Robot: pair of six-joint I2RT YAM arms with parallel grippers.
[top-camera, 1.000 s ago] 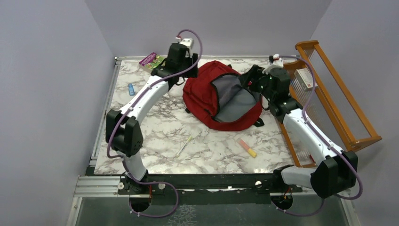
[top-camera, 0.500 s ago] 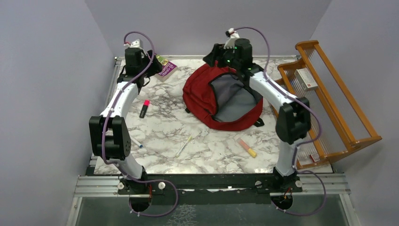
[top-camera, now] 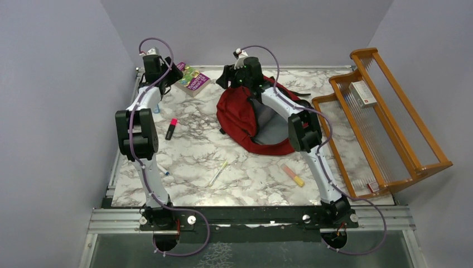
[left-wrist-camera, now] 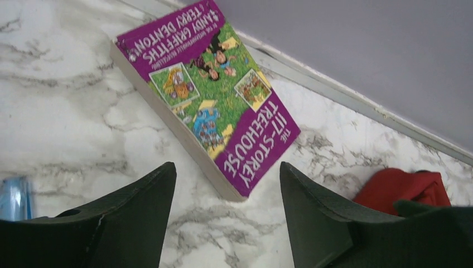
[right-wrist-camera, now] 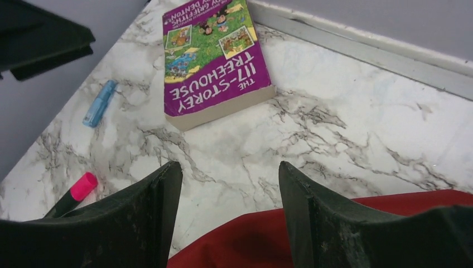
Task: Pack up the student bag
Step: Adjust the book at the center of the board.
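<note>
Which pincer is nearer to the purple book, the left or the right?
Left. The left pincer hovers open at a corner of the book. The right pincer is over the edge of the red bag, with bare table between.

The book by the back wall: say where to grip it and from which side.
Grip the book at its near corner, coming in low from the side of the left pincer. It lies flat, cover up, on the table, so a straight-down pinch likely finds no edge; that corner points between the open fingers, and the thick page block should give them a bite.
</note>
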